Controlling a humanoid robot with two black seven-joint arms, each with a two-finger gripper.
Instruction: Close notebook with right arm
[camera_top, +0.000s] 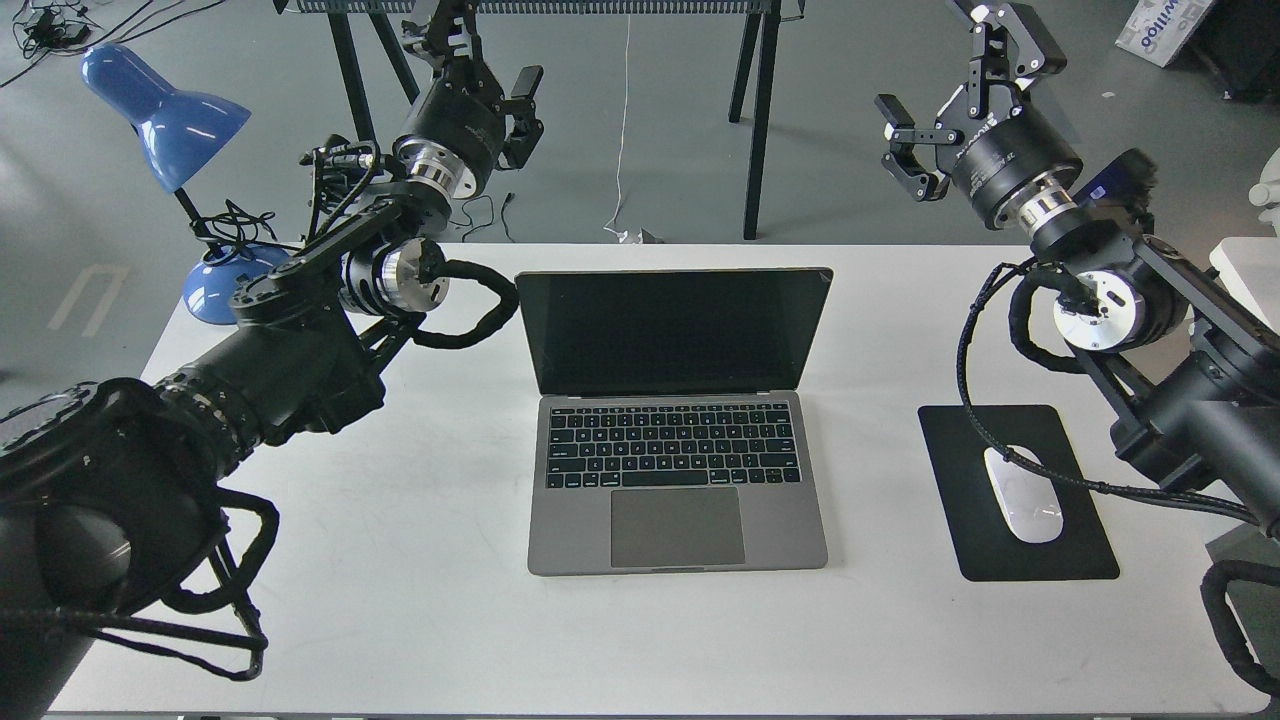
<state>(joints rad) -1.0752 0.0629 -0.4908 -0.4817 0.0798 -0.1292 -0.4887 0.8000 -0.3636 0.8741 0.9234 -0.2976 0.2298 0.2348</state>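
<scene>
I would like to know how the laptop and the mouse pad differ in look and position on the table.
The notebook is grey metal, open with its dark screen raised, at the table's middle; the mouse pad is flat black and lies to its right. The notebook carries nothing; the mouse pad bears a white mouse. Both rest on the white table, untouched by either gripper.

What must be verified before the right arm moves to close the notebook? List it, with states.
1. Notebook lid open, screen upright: ok.
2. Right gripper open and empty: ok.
3. Right gripper near the lid's top edge: not ok, it is raised well to the lid's right.
4. Nothing lying on the keyboard: ok.
5. Left gripper away from the lid: ok.
6. Mouse and mouse pad apart from the notebook: ok.
</scene>
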